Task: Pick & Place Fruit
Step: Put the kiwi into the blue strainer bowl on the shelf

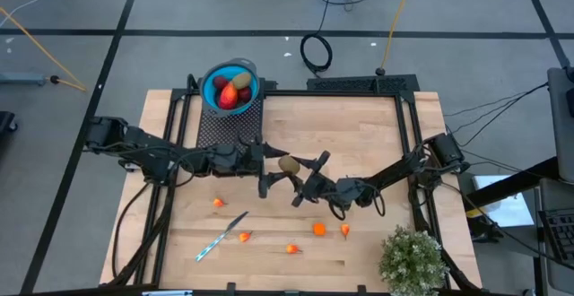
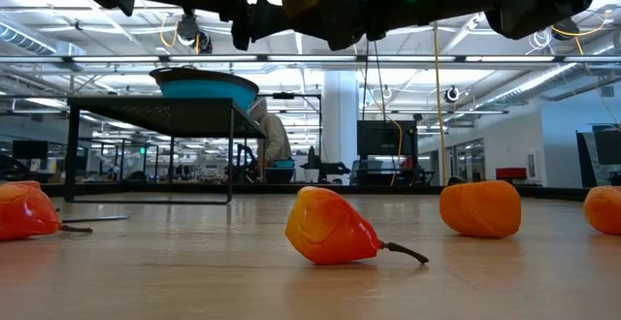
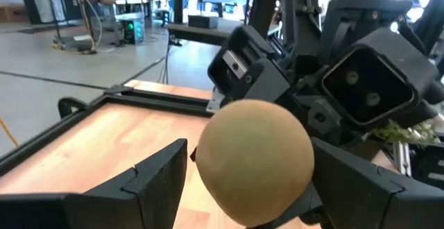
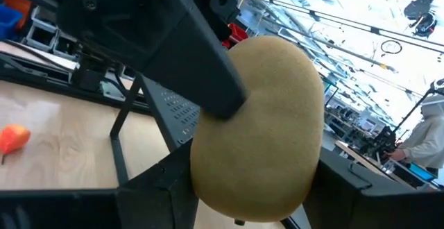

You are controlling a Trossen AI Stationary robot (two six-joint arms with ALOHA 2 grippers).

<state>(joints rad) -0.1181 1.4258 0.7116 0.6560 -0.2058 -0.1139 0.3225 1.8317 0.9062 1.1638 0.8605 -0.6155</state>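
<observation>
Mid-task, at what looks like a hand-over above the table centre.

Done so far: the blue bowl [image 1: 230, 88], on a black mesh stand at the far left of the table, already holds several pieces. Dark red round ones and one red-orange piece [image 1: 228, 95] are visible in it from above.

In hand: an olive-brown oval fruit [image 1: 289, 164] is held in the air between the two arms. The right gripper [image 4: 243, 187] has its fingers part-closed on the oval's sides, and the fruit fills the space between them in the right wrist view. The left gripper [image 3: 243, 187] is at the same fruit with its fingers spread wide on either side. From the left wrist view I cannot tell whether they touch it. My judgement: the right arm carries the fruit and the left arm is about to receive it, since the bowl lies on the left arm's side.

Left to do: five small orange pieces remain on the wood.
- One [image 1: 218, 203] sits at near left.
- One [image 1: 245, 237] lies just beside the thin silver-blue stick [image 1: 221, 238].
- One [image 1: 291, 248] is nearest the front edge.
- Two [image 1: 319, 230] [image 1: 345, 230] lie under the right arm.
- The low view shows a stemmed orange one [image 2: 330, 227] lying on its side.

A bushy green plant [image 1: 413, 258] stands at the near right corner.

Roughly half done, by my count of pieces.
</observation>
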